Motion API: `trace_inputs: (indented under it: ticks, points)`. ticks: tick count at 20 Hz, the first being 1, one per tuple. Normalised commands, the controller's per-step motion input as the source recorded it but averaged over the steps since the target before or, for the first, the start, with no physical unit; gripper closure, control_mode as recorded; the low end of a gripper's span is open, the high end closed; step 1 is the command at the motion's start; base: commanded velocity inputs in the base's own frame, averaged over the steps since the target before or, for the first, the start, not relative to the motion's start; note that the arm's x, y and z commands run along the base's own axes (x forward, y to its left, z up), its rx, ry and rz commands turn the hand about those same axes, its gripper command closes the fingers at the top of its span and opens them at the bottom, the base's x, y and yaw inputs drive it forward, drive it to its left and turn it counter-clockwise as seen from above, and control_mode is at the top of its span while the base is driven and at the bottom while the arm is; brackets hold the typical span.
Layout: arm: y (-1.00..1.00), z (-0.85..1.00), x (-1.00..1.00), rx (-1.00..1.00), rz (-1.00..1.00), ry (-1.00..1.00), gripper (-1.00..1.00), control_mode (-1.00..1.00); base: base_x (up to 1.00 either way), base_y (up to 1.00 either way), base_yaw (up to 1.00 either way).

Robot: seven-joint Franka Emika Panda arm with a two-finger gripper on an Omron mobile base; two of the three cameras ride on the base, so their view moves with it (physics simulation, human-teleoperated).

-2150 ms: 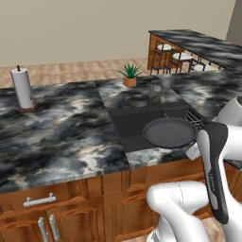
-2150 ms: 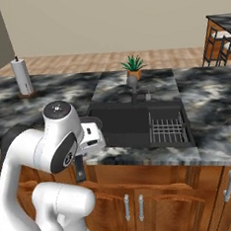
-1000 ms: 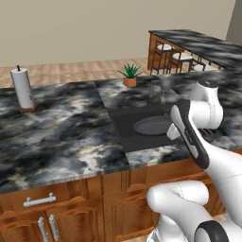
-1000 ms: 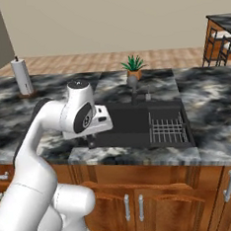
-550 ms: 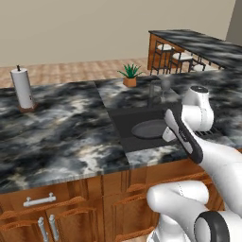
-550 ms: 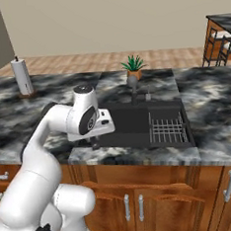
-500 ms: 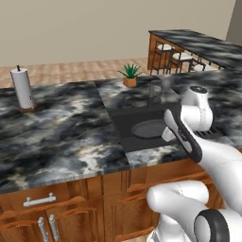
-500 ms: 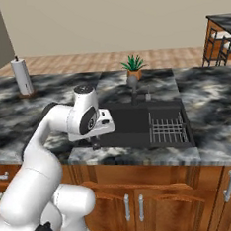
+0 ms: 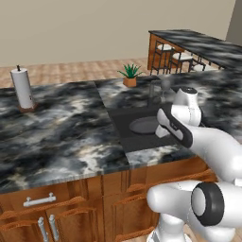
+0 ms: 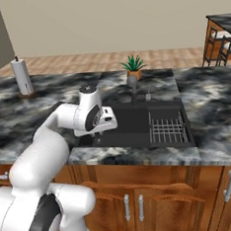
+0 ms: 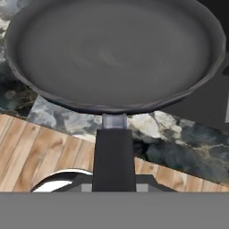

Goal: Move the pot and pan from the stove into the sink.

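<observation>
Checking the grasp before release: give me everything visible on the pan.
The pan is round, shallow and dark grey, matte like metal, with a low flared rim and nothing inside. A short grey collar joins it to a long black handle running down to the gripper, which is shut on it. In the left base view it hangs roughly level over the sink.

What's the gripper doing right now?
Gripper: shut on the pan, gripping its black handle over the sink.
</observation>
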Motion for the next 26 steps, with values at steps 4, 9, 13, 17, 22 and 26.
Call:
trace_inputs:
  ticks: [4, 9, 13, 17, 22, 26]
  points:
    - [-0.01, -0.07, 0.59, 0.00, -0.12, 0.02, 1.00, -1.00, 0.00, 0.00, 0.00]
    - [-0.08, -0.08, 0.32, 0.00, -0.16, 0.02, 1.00, -1.00, 0.00, 0.00, 0.00]
    - [0.00, 0.00, 0.01, 0.00, -0.02, 0.00, 1.00, -1.00, 0.00, 0.00, 0.00]
    - [-0.02, -0.22, 0.00, 0.00, 0.00, 0.04, 1.00, -1.00, 0.00, 0.00, 0.00]
    - [-0.08, -0.35, 0.00, 0.00, 0.00, 0.05, 1.00, -1.00, 0.00, 0.00, 0.00]
    - [-0.06, -0.37, 0.02, -0.01, 0.00, 0.02, 1.00, -1.00, 0.00, 0.00, 0.00]
